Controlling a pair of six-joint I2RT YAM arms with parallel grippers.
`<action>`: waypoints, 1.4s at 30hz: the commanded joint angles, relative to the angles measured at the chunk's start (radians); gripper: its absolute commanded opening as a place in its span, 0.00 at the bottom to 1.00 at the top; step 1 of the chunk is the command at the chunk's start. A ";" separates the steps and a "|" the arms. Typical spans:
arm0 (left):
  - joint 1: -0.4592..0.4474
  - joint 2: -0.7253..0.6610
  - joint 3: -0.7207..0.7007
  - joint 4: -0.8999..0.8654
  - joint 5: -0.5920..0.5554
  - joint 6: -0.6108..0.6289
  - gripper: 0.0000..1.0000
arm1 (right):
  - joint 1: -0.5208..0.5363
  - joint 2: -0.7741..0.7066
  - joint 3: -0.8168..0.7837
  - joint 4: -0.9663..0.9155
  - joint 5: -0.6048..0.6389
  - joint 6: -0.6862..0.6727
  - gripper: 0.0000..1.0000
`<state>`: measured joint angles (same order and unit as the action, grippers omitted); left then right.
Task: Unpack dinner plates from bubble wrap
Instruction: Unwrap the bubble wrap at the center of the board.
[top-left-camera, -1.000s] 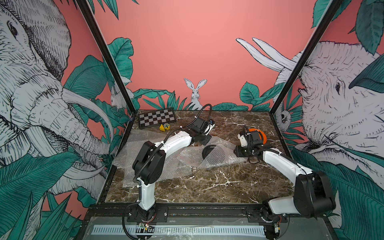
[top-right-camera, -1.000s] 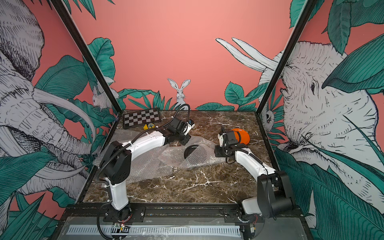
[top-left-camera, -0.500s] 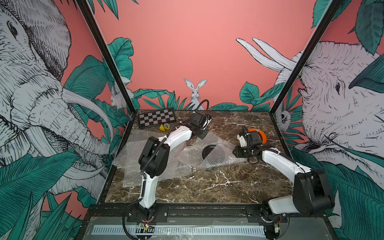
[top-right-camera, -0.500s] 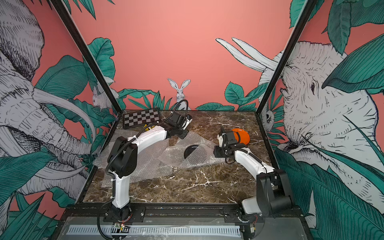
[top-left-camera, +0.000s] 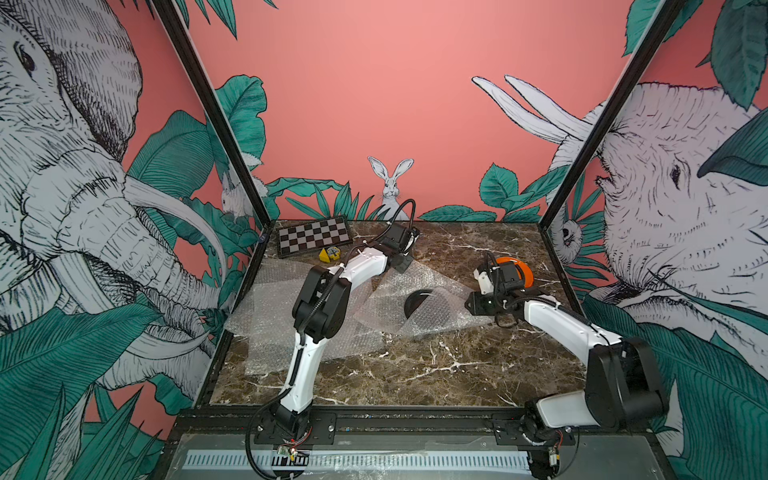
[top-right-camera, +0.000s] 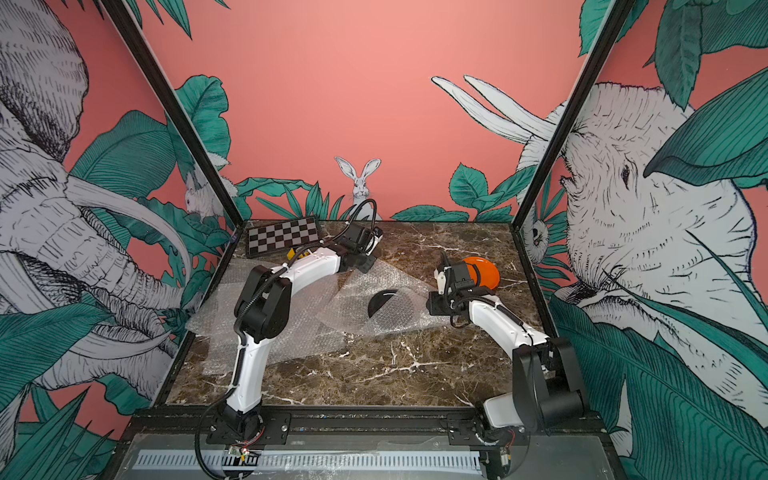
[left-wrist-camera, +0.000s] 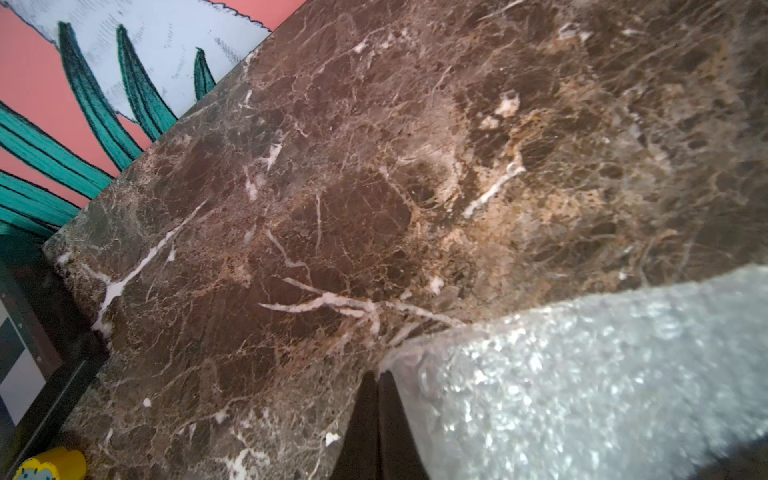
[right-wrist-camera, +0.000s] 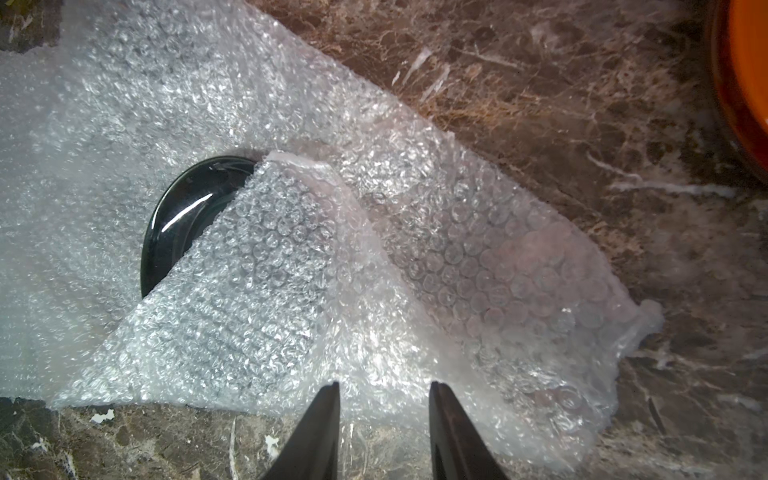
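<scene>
**Mid-unwrap on the black plate (right-wrist-camera: 183, 216)**

Got the left tool (left-wrist-camera: 377, 376) clamped shut on a far corner of the bubble wrap (right-wrist-camera: 291, 270), toward the tabletop's (top-left-camera: 415, 374) back edge. Holding the right tool (right-wrist-camera: 384, 386) open over the wrap's right-hand end, gripping nothing. Can see that plate mid-tabletop, half under wrap. Spotted the orange plate (top-left-camera: 524, 270) bare by the right edge

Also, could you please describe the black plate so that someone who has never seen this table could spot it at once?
On the brown marble table, look near the middle for the bubble wrap sheet. The black plate shows from under a folded flap there as a glossy dark crescent. Unlike the orange plate further right, which is unwrapped, it is half covered.
</scene>
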<state>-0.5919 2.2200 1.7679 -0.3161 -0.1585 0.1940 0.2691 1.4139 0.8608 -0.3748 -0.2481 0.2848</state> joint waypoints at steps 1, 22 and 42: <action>0.011 -0.010 0.032 0.034 -0.044 -0.018 0.07 | -0.002 0.005 0.009 0.000 -0.010 0.004 0.38; 0.047 -0.069 -0.055 -0.002 0.472 -0.148 0.28 | -0.002 0.010 0.001 0.007 -0.008 0.004 0.39; 0.058 0.039 -0.094 -0.001 0.476 -0.243 0.25 | -0.002 0.018 0.006 0.019 -0.030 0.022 0.41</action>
<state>-0.5396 2.2635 1.6886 -0.2951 0.2989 -0.0223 0.2691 1.4200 0.8608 -0.3737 -0.2600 0.2932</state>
